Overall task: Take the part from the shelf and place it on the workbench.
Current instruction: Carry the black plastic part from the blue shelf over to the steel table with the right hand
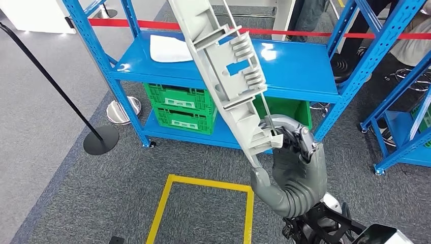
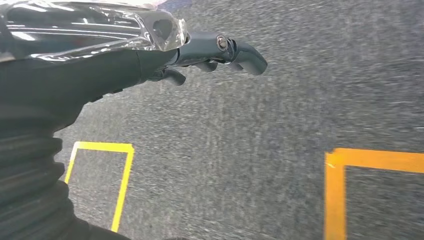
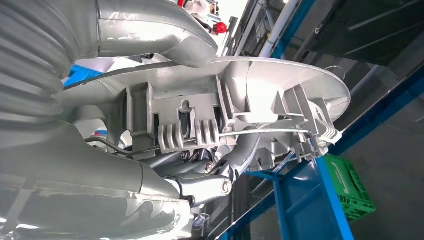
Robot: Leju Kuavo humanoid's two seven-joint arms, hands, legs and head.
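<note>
My right hand [image 1: 292, 162] grips the lower end of a long grey plastic part [image 1: 223, 66] with ribs, clips and a thin metal rod. The part slants up and to the left in front of the blue shelf [image 1: 305, 71]. In the right wrist view the part [image 3: 260, 100] lies across my right hand [image 3: 165, 165], thumb on one side and fingers under its ribbed side. My left hand [image 2: 210, 52] hangs over grey carpet with its fingers stretched out and nothing in them.
Green crates [image 1: 180, 107] sit on the shelf's lower level and a white sheet [image 1: 170, 48] lies on its upper level. Yellow tape squares [image 1: 203, 203] mark the carpet. A black stanchion [image 1: 99, 140] stands left and red barrier tape runs from a silver post; more blue racking [image 1: 406, 132] is right. People stand behind the shelf.
</note>
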